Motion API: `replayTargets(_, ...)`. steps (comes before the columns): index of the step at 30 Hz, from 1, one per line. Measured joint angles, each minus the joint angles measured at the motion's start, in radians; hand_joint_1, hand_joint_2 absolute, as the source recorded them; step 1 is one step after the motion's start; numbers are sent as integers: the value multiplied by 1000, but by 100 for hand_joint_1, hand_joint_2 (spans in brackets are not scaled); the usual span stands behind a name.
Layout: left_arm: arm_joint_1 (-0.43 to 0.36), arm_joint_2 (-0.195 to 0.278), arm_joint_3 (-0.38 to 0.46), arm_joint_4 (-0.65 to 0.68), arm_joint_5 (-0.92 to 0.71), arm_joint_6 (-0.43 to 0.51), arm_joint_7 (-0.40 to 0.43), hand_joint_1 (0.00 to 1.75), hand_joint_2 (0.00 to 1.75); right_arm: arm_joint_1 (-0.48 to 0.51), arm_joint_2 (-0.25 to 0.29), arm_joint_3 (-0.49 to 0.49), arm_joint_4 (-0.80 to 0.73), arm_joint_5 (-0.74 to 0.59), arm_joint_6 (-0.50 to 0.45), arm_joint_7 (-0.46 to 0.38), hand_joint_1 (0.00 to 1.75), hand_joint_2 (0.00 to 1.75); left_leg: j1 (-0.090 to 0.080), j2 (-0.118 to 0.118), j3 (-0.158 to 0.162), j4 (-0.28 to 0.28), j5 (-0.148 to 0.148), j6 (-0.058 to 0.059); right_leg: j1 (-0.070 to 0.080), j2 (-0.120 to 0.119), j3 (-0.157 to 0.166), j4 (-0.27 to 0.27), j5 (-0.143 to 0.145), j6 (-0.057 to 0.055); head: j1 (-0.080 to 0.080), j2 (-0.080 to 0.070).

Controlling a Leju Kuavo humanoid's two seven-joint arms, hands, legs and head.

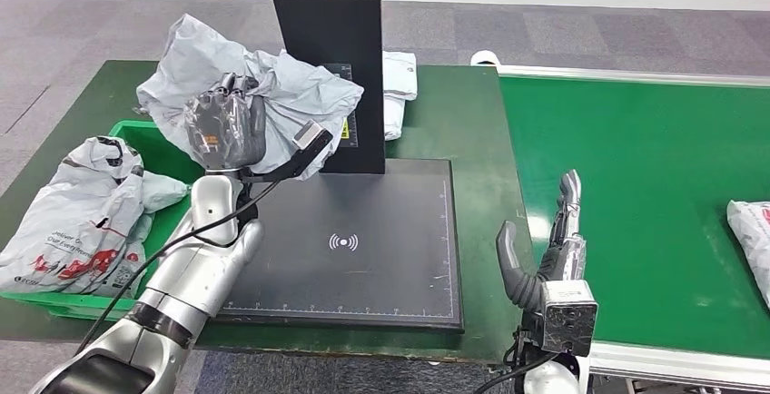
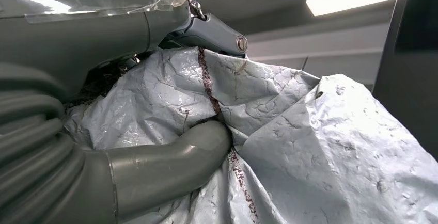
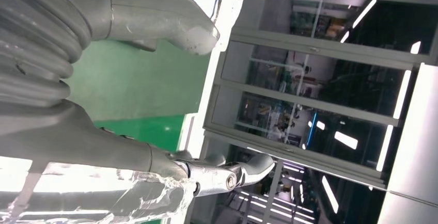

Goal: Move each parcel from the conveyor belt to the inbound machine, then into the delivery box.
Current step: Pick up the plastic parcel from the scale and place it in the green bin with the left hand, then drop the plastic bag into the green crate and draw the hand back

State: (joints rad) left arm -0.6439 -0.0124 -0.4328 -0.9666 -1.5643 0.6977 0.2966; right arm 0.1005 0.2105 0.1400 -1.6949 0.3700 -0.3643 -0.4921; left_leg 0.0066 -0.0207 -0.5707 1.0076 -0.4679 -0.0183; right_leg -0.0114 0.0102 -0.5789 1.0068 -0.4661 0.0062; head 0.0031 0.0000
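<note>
Closest to the camera, the right robot hand (image 1: 554, 258) is waiting at the table (image 1: 472, 140) edge beside the belt (image 1: 636, 185), with its fingers spread apart and holding nothing. Next, the flat black scanner pad (image 1: 363, 240) of the inbound machine is lying between the two arms. To its left, the green box (image 1: 136, 140) is already carrying several grey parcels (image 1: 82, 221).

Above the far corner of the box and the pad, the left robot hand (image 1: 225, 126) is holding a crumpled grey bag (image 1: 263, 90) in the air. In the left wrist view the thumb (image 2: 175, 157) is pressing deep into the film (image 2: 320, 146), so the bag is looking soft, thin and light, with little stiffness inside. I judge that the plastic is a bit slippery and is folding under any pressure, so the hold must gather a thick bunch of material near the middle, not a loose edge. It does not look fragile.

Behind the bag, the black post (image 1: 331, 58) of the machine is standing. On the belt, at the far right edge, one more parcel (image 1: 752, 240) is lying, well apart from the right robot hand. It looks like the same kind of soft bag.
</note>
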Motion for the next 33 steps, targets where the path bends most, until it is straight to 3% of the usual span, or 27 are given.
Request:
replayTargets(2, 0, 20, 0, -21, -2, 0, 28, 175, 175, 0, 0, 0, 0, 0, 0, 0, 0, 175, 0, 1, 0, 0, 0, 0, 0, 0, 0, 0, 0, 0, 0, 0)
replayTargets(4, -4, 53, -16, -49, -3, 0, 121, 175, 175, 0, 0, 0, 0, 0, 0, -1, 0, 175, 0, 1, 0, 0, 0, 0, 0, 1, -1, 0, 0, 0, 0, 0)
replayTargets(7, -20, 127, -62, -96, -4, 0, 272, 175, 175, 0, 0, 0, 0, -1, -4, -1, 0, 175, 0, 3, 0, 0, 0, 0, 0, 3, -2, 0, 0, 0, 0, 0)
replayTargets(10, -33, 194, -100, -102, -4, 0, 351, 175, 175, -1, 0, 0, 0, -4, -6, 2, 0, 175, 0, 3, 0, 0, 0, 0, 1, 4, -2, 0, 0, -1, 0, 0)
replayTargets(14, -32, 225, -97, -26, -4, -27, 350, 175, 175, -2, -2, 0, 0, -15, 2, 13, 0, 175, 1, 3, -1, 0, 0, -1, 1, 4, -2, 0, 0, -1, 0, 0)
replayTargets(22, -16, 230, 10, 225, -3, -261, 360, 175, 175, -2, -2, 0, 0, -2, 64, 38, 0, 175, 1, 5, -1, 0, 0, -2, 1, 7, -4, 0, 1, -2, 0, 0)
replayTargets(23, -13, 226, 25, 247, -3, -284, 356, 147, 175, -2, -2, 0, 0, 1, 69, 40, 0, 175, 1, 5, -1, 0, 0, -2, 1, 6, -4, 0, 1, -2, 0, 0)
replayTargets(26, -6, 207, 82, 295, -3, -346, 315, 17, 175, -1, -2, 0, 0, 4, 90, 42, 0, 175, 1, 5, -1, 0, 0, -2, 1, 7, -4, 0, 1, -2, 0, 0)
replayTargets(27, -5, 198, 104, 307, -3, -362, 294, 0, 175, 0, -2, -1, 0, 4, 99, 43, 0, 175, 1, 5, -1, 0, -1, -2, 1, 7, -4, 0, 1, -2, 0, 0)
replayTargets(33, 2, 159, 186, 334, -3, -369, 272, 0, 175, 0, -2, -9, -4, 8, 134, 59, 0, 175, 1, 5, -1, 0, -1, -2, 1, 7, -4, 0, 1, -2, 0, 0)
